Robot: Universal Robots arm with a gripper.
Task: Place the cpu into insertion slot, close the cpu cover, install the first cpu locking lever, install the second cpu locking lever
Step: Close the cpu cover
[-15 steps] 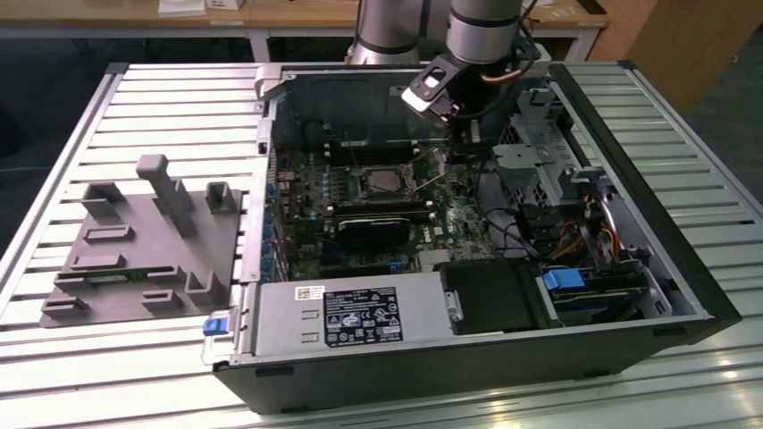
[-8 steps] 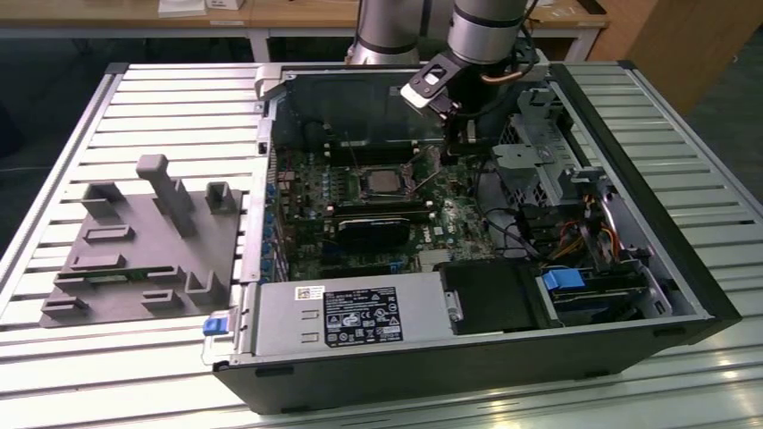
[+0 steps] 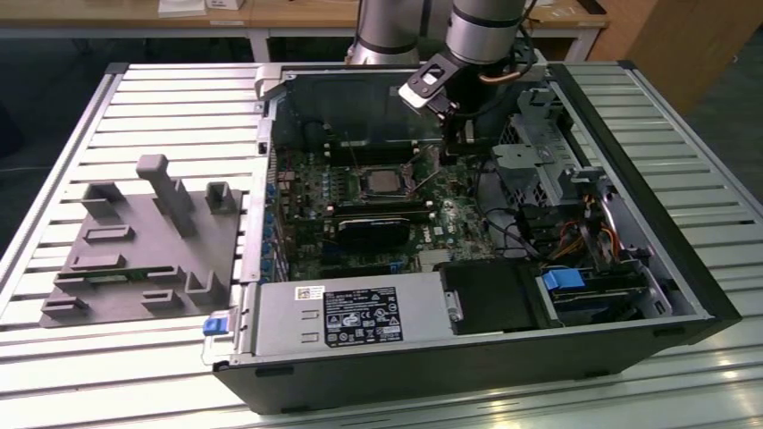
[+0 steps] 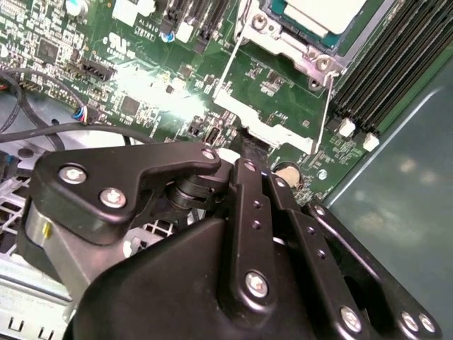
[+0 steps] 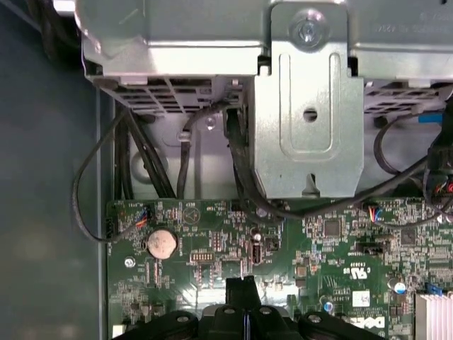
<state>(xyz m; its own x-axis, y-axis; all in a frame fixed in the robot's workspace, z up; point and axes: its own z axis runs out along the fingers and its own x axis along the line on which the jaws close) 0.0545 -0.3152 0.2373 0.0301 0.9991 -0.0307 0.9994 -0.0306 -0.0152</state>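
The cpu (image 3: 384, 181), silvery-topped, lies in the black-framed insertion slot (image 3: 357, 193) on the green board inside the open case. The second wrist view has the cpu (image 4: 322, 13) in its metal socket frame (image 4: 297, 49). The cpu cover (image 4: 263, 126) looks hinged up: two thin side rails lead to a silvery end bar, with board showing through the cutout. In the exterior view the cover (image 3: 423, 168) stands just to the right of the slot. My gripper (image 3: 451, 150) hangs beside it, shut, its tips (image 4: 248, 149) at the cover's end bar. The tips (image 5: 244, 287) press together above the board.
A grey power supply box (image 3: 339, 320) fills the case's near side and a black block (image 3: 375, 234) sits below the slot. A metal drive cage (image 5: 304, 106) with black cables (image 5: 141, 163) lies beyond the board. A grey fixture (image 3: 143, 241) stands outside the case.
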